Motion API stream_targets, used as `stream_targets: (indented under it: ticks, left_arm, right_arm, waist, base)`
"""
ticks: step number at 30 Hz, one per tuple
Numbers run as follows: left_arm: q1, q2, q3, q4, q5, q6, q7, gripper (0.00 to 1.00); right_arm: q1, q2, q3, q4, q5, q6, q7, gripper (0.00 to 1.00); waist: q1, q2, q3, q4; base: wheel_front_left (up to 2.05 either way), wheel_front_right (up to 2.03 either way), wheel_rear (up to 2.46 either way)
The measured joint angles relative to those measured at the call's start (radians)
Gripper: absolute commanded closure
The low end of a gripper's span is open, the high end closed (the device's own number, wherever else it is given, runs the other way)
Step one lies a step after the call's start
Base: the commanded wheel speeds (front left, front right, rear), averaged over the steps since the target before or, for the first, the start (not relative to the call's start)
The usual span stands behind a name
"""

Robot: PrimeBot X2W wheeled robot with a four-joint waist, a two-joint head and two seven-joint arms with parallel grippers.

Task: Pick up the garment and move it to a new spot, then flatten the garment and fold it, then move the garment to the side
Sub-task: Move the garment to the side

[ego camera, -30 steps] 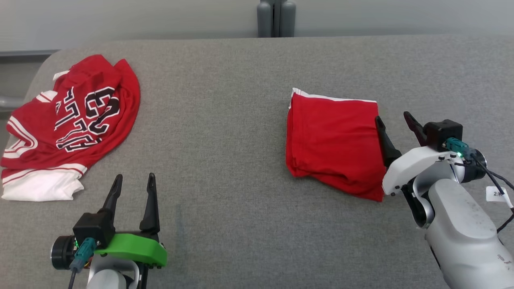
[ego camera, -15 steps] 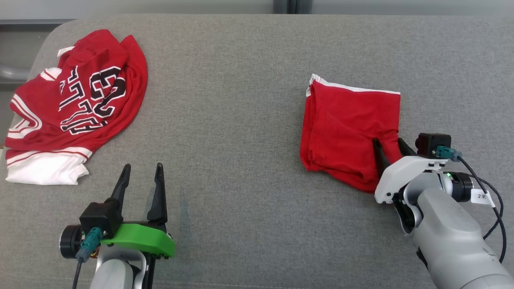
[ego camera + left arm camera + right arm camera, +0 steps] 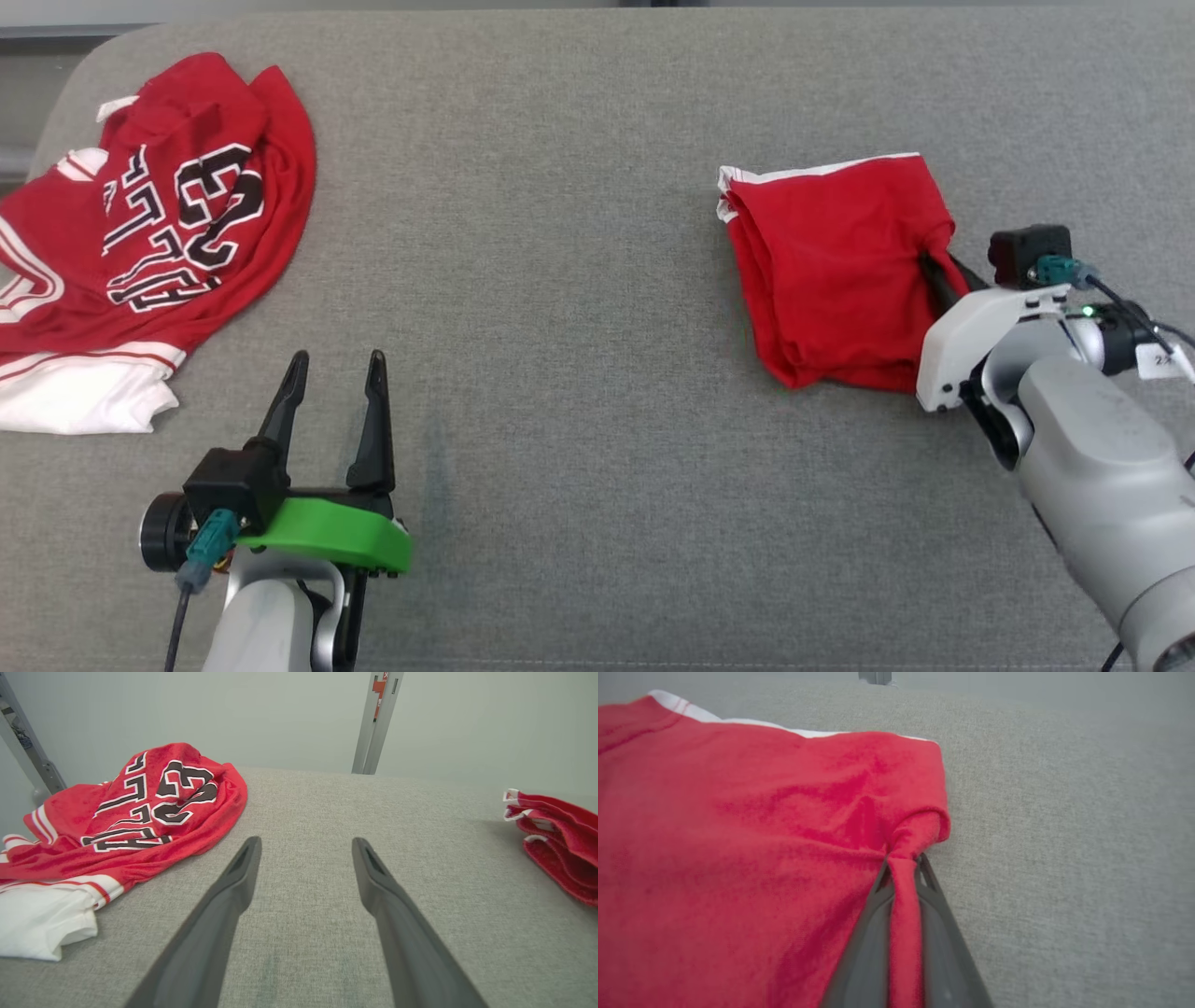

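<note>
On a padded table (image 3: 560, 280), far left: a jersey (image 3: 159, 233), reaching the left edge. Well apart, on the right side: the garment (image 3: 831, 271), flat on the padding. At the garment's right edge, the right gripper (image 3: 904, 863), closed on a pinch of that edge, arm toward the near right. Near the front edge, left of centre: the left gripper (image 3: 338, 357), over bare padding, fingers apart, jersey ahead to its left, garment far to its right. Behind the table, a post (image 3: 376, 723) before a wall (image 3: 233, 714).

The garment (image 3: 822, 271) is plain red with white trim. The jersey (image 3: 187, 233) is red with black, white-outlined lettering.
</note>
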Motion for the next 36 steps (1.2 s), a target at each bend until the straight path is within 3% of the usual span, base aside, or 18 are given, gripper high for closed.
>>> stream_targets:
  ticks: [9,20,29,36]
  left_arm:
    - [-0.078,0.002,0.006,-0.045,0.025,-0.008,0.000,0.00]
    - [-0.102,0.040,0.013,-0.087,0.048,-0.016,0.000,0.00]
    - [-0.108,0.058,-0.009,-0.153,0.065,-0.017,-0.001,0.00]
    - [-0.115,0.064,-0.018,-0.172,0.065,-0.018,-0.001,0.00]
  right_arm:
    - [-0.160,-0.201,0.122,-0.091,0.021,0.000,0.041,1.00]
    - [-0.305,-0.420,0.162,-0.126,0.071,0.000,0.071,1.00]
    - [-0.419,-0.482,0.173,-0.112,0.082,0.000,0.094,1.00]
    - [-0.473,-0.491,0.185,-0.056,0.071,0.000,0.086,1.00]
  waist:
    - [0.0001,0.0000,0.110,-0.082]
    - [0.0001,0.0000,0.229,-0.224]
    - [0.0001,0.0001,0.329,-0.275]
    - [0.0000,0.0000,0.359,-0.272]
  base:
    - [0.00,0.00,0.00]
    - [0.00,0.00,0.00]
    - [0.00,0.00,0.00]
    - [0.00,0.00,0.00]
